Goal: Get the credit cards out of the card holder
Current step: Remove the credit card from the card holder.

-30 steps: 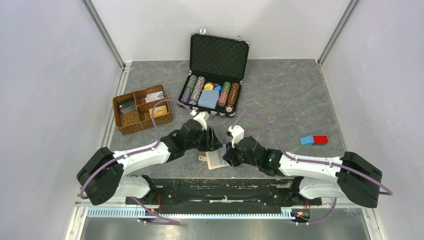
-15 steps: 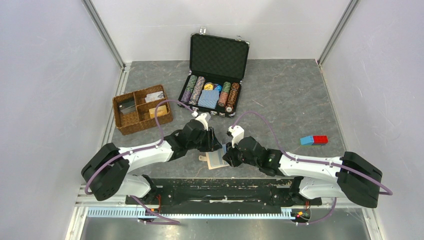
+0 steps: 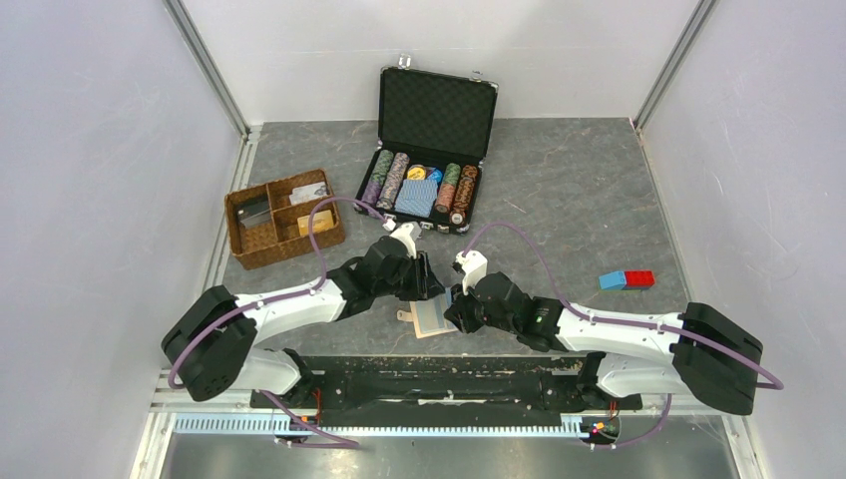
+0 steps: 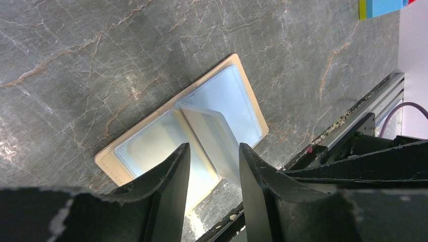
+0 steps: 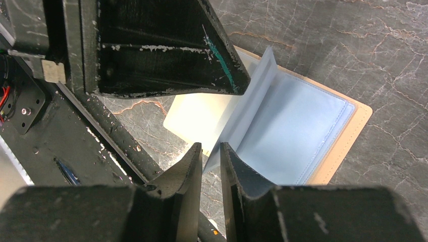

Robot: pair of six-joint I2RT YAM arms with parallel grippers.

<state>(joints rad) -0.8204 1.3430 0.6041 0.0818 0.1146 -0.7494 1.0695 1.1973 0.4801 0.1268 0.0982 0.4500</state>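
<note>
One card holder (image 4: pixel 227 96), left hand (image 4: pixel 214 151) half-wide above, right hand (image 5: pixel 210 148) narrow on its leaf

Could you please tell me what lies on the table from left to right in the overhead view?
Brown wicker divided tray → open black hard case of poker chips → blue and red blocks.
</note>
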